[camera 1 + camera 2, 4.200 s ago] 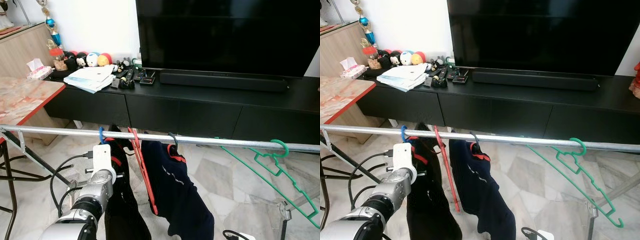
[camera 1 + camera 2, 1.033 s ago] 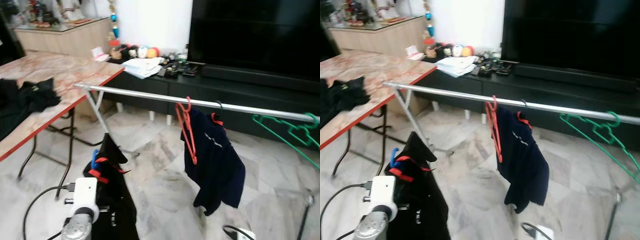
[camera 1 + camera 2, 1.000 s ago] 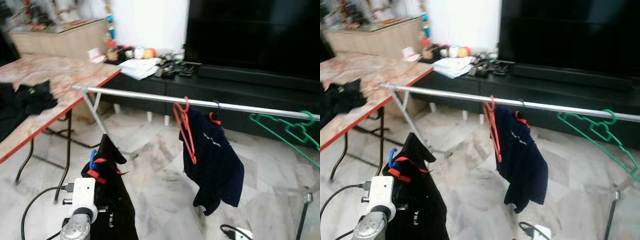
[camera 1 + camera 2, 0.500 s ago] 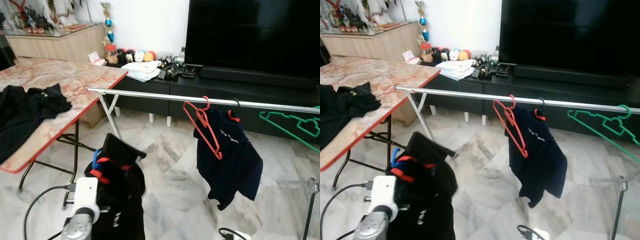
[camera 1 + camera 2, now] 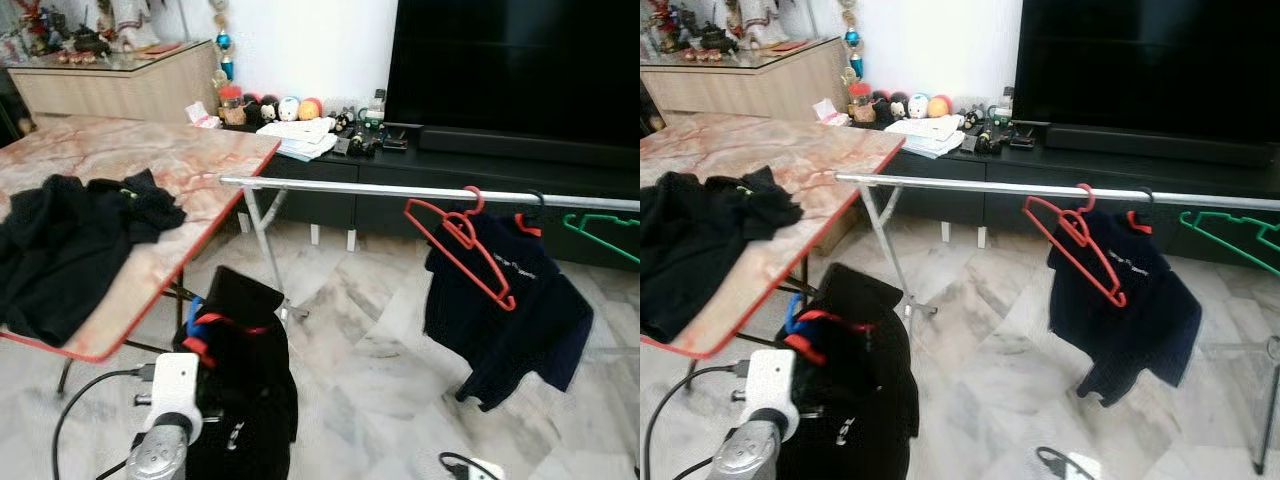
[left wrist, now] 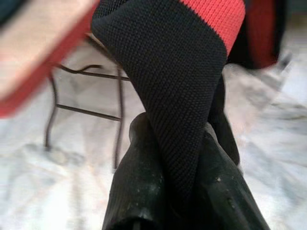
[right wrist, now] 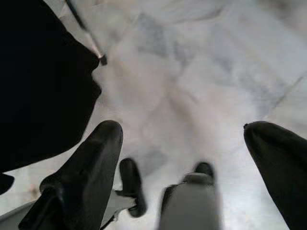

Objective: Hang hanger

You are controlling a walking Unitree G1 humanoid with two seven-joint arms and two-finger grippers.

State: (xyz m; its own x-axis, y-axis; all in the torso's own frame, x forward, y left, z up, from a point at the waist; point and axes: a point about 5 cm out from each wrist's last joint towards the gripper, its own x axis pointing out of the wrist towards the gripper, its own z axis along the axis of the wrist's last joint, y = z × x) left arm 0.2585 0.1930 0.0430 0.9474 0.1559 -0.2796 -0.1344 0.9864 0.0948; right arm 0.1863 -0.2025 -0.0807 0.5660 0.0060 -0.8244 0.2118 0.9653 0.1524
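**Inspector:** Left hand (image 6: 184, 191)?

**Assistant:** Clamped on the black garment (image 5: 245, 385), which rides a blue hanger (image 5: 193, 318) just above the hand. Right hand (image 7: 180, 167) spread wide, empty, over the floor.

**Inspector:** What has changed?

**Assistant:** Four seconds ago that hanger sat on the rail (image 5: 400, 190). Now it is off, the rail well beyond the hand, and the surface (image 5: 150, 190) with dark clothes (image 5: 70, 235) has come alongside.

**Inspector:** Meaning?

**Assistant:** Apparently unhung; rehanging remains.

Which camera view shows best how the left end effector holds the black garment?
The left wrist view: both fingers pinch the black garment below its red stripe. The eye views show the garment hanging whole before the left arm.
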